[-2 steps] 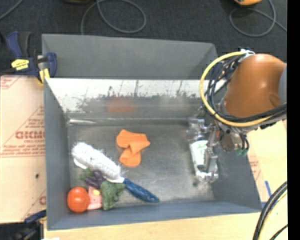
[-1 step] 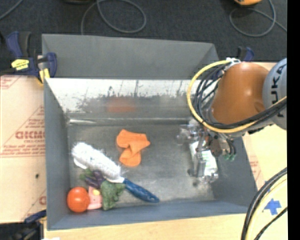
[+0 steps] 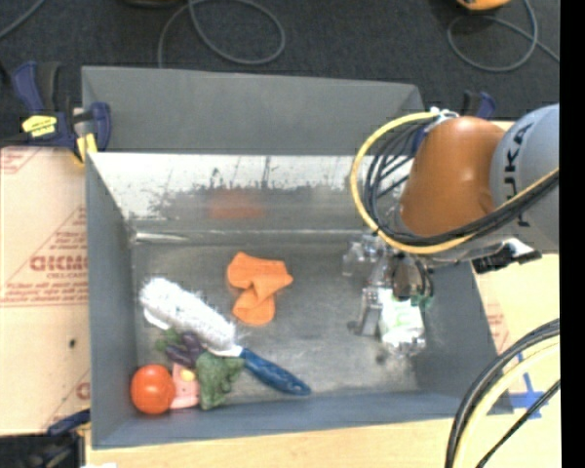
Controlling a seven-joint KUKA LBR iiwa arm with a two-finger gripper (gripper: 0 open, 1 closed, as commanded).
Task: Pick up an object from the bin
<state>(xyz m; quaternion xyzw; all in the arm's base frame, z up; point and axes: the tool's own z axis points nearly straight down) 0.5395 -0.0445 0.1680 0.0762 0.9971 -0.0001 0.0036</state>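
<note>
My pincer [image 3: 388, 310] is down near the floor on the right side of the bin [image 3: 112, 261], under the orange wrist cover [image 3: 448, 178] and its loop of cables. I cannot tell from here whether it is open or closed. A small white-and-green thing [image 3: 404, 330] sits right at its tip, on the side towards the near wall (touching or just beside, I can't make out which).

Towards the middle of the floor lie two orange pieces [image 3: 257, 286], apart from the pincer. Further left is a heap: a white brush [image 3: 187, 314] with a blue handle [image 3: 275, 374], a green leafy lump [image 3: 214, 379], something purple [image 3: 180, 345] and a red ball [image 3: 151, 389] in the near left corner.
</note>
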